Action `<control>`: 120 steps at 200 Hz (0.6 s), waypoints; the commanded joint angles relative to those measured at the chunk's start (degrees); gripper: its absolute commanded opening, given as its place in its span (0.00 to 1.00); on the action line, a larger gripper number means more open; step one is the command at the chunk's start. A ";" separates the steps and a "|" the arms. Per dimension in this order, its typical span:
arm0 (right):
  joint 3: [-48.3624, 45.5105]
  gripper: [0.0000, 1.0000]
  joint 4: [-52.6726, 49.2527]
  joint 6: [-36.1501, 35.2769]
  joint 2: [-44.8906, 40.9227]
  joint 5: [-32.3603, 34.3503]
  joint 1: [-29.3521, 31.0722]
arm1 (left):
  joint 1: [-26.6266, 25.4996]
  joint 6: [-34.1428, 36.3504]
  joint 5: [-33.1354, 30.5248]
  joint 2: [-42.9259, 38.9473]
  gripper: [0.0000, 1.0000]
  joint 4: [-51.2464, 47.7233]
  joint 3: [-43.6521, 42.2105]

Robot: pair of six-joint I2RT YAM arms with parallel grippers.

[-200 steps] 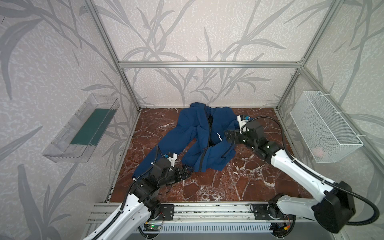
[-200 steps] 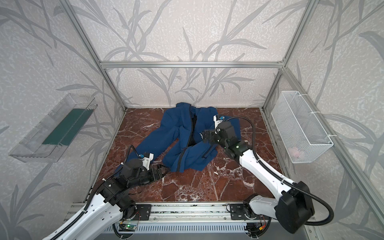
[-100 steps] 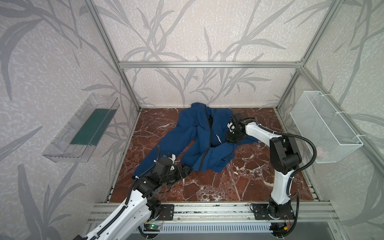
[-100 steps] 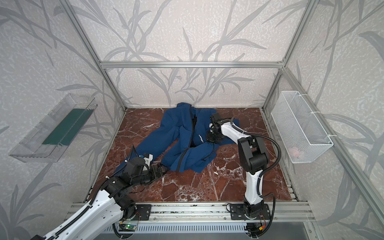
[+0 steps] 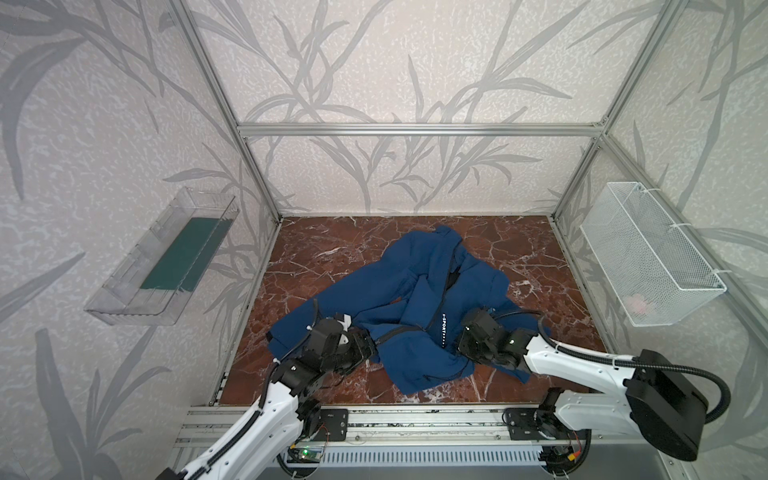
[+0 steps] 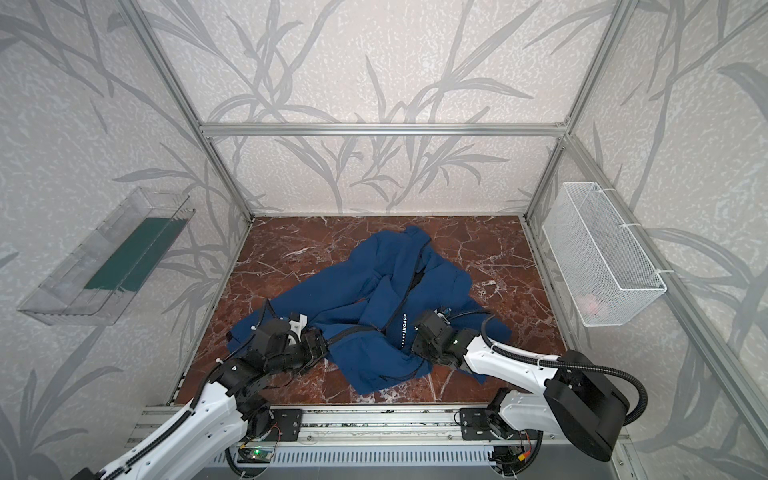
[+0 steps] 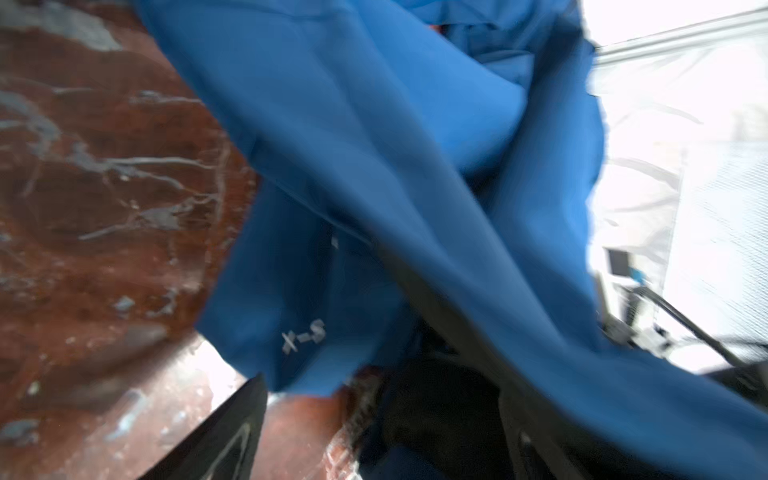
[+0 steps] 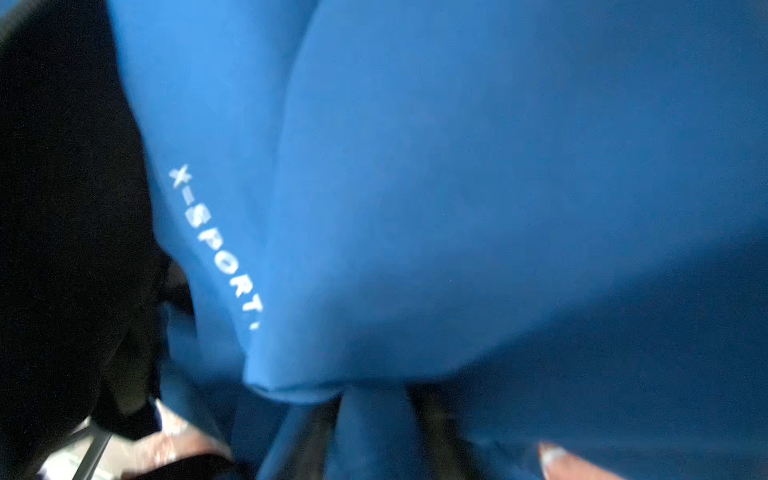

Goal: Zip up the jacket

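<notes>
One navy-blue fabric jacket (image 5: 415, 291) with black lining is found crumpled across the middle of the red-brown marble tabletop (image 5: 332, 249), with one sleeve trailing toward the near-left, so the front is not laid straight. One line of white "X-SPORT" lettering (image 5: 443, 330) is counted on the chest. Beside it runs a black zipper track (image 5: 445, 293), which is seen parted toward the tabletop's far edge, where the lining shows; the task is judged unfinished. Two grippers are counted, both toward the tabletop's near edge. The left gripper (image 5: 365, 347) is set at the jacket's edge on the near-left. In its wrist view the fingers (image 7: 224, 436) are seen spread apart, with cloth draped over one side and nothing clamped. The right gripper (image 5: 460, 345) is set on the near-right, just beside the lettering, and a fold of cloth is seen gathered and pinched between its fingers (image 8: 291, 436). This placement is judged to be intended for stretching the lower front so that the zipper can be reached.
</notes>
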 commanded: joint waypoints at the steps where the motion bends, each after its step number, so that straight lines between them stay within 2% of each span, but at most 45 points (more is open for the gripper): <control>1: 3.97 0.66 0.11 -1.25 1.86 2.79 0.26 | 0.22 0.68 -1.79 -8.55 0.89 -12.53 2.41; 27: 8.37 0.75 -3.77 -5.37 2.68 3.53 -0.19 | 0.20 -2.61 -2.30 -16.03 0.88 -18.46 3.11; 37: 9.67 0.78 -5.55 -5.27 2.42 4.59 -0.49 | 0.18 -3.46 -2.46 -17.12 0.86 -20.36 4.55; 50: 9.56 0.81 -3.02 -5.15 2.92 4.50 -0.91 | 0.18 -2.30 -4.20 -17.17 0.86 -23.53 7.96; 74: 8.69 0.82 8.49 -2.37 10.92 -1.12 -1.67 | 0.19 1.26 -7.37 -15.91 0.89 -27.17 13.48; 99: 7.96 0.81 23.36 2.73 22.00 -6.32 -1.60 | 0.19 0.59 -6.94 -14.79 0.88 -26.85 13.49; 120: 7.31 0.81 34.26 5.17 28.61 -7.11 -1.49 | 0.18 -0.58 -8.41 -16.12 0.89 -25.31 13.11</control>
